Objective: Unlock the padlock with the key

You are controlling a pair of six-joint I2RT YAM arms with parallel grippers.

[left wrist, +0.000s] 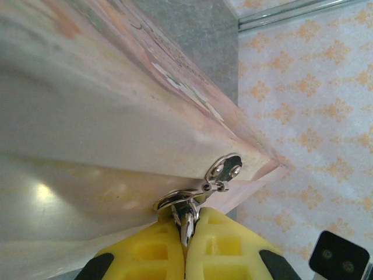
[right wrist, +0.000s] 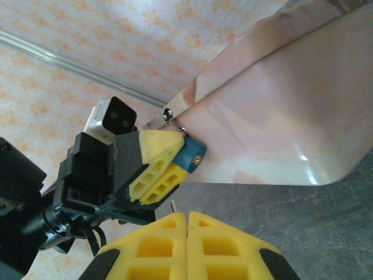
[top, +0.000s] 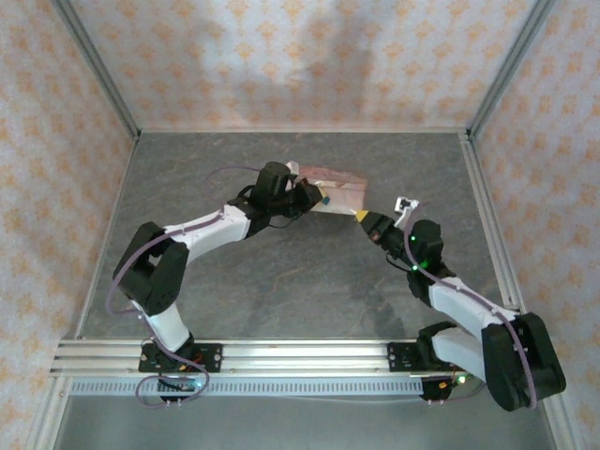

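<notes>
Silver key [right wrist: 173, 206] juts straight from right claw [right wrist: 187, 216] toward padlock [right wrist: 192, 157]

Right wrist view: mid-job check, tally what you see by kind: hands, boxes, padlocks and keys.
Hands: 2 (left hand, right hand)
Pink box: 1
Blue padlock, in the left hand: 1
Key, a thin sliver at the right hand's fingertips: 1
Total: 5
</notes>
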